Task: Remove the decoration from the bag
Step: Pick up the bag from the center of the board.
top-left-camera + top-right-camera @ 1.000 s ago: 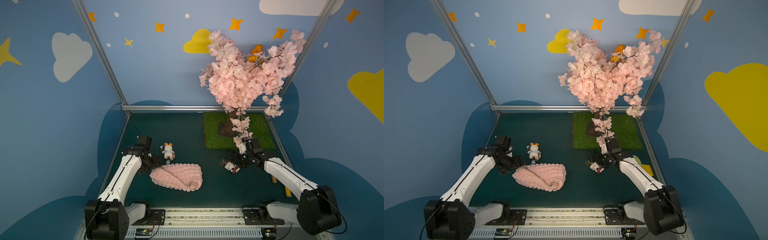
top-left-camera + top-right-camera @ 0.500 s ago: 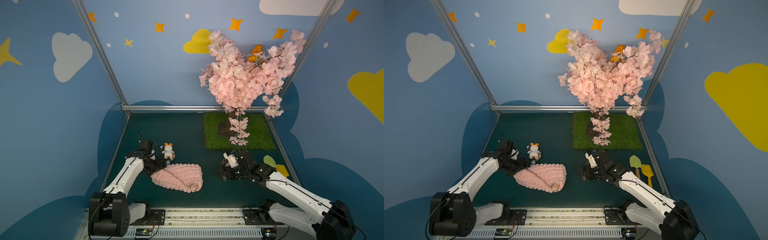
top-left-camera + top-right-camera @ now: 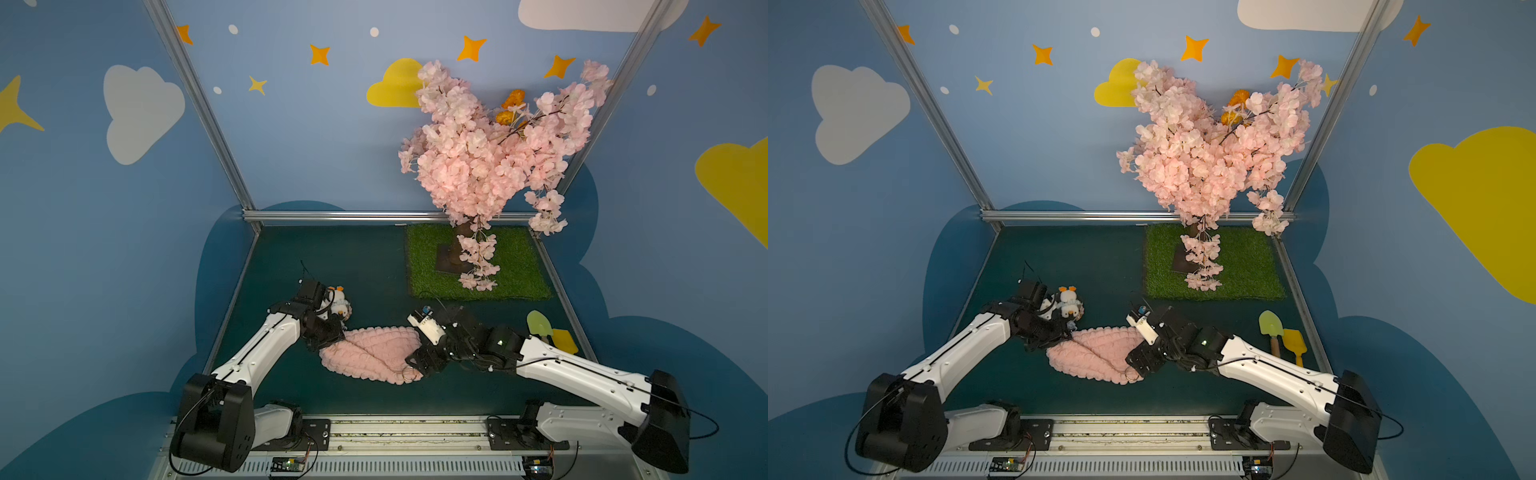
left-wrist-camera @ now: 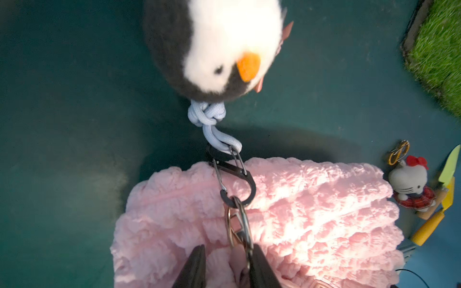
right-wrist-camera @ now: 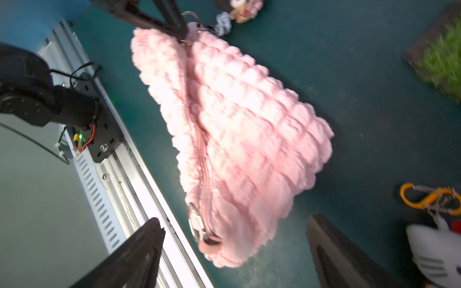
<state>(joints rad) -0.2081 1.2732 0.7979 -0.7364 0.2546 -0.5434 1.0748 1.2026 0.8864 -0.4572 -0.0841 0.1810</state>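
Bag (image 3: 365, 353) lay on the mat (image 3: 353, 266) front-centre between my arms, with the penguin charm (image 4: 212, 47) off its left end, hooked by a black carabiner (image 4: 232, 169) to the ring (image 4: 245, 219). My left pincer (image 4: 228, 249) was pinched nearly shut on the corner tab (image 4: 235, 259) at that ring. My right pincer (image 5: 235, 222) hung wide open, empty, over the zipper end. Judged best: anchor the tab firmly, then press the clip gate with the right.

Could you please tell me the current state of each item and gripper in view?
bag, lying on the table
penguin charm, clipped to the bag by black carabiner
white cat charm, detached, on the table apart from the bag
left gripper, shut on the bag's corner
right gripper, open, at the bag's other end
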